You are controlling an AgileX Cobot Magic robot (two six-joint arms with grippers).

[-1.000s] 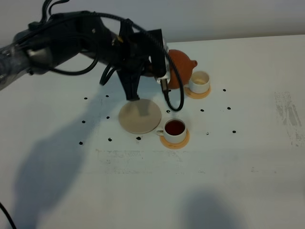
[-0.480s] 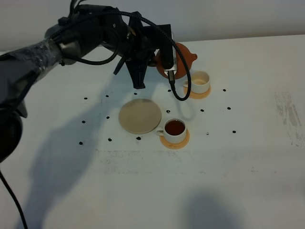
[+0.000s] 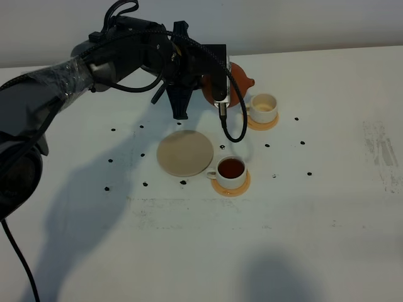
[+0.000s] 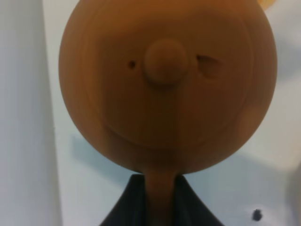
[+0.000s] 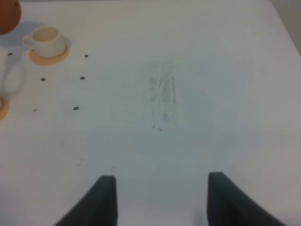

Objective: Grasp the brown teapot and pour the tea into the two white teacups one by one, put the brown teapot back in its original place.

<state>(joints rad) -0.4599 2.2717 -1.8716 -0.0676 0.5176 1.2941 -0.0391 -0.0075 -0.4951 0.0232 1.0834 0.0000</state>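
My left gripper (image 3: 213,87) is shut on the loop handle of the brown teapot (image 3: 234,85) and holds it in the air just left of the far white teacup (image 3: 263,107). In the left wrist view the teapot (image 4: 164,80) fills the frame, lid knob towards the camera, and its handle sits between my fingers (image 4: 120,209). The far cup looks pale inside. The near white teacup (image 3: 232,170) holds dark tea. Each cup stands on an orange-tan coaster. The beige disc (image 3: 185,153) lies bare. My right gripper (image 5: 160,202) is open and empty over bare table. The far cup also shows in the right wrist view (image 5: 46,40).
A black cable (image 3: 238,129) loops down from the left wrist between the two cups. Small black dots (image 3: 302,143) mark the white table (image 3: 327,207) around the set. A scuffed patch (image 3: 381,151) lies at the right.
The left arm has swung up and back, away from the beige disc, with the teapot still in its grip beside the far cup. The cups and disc have not moved.
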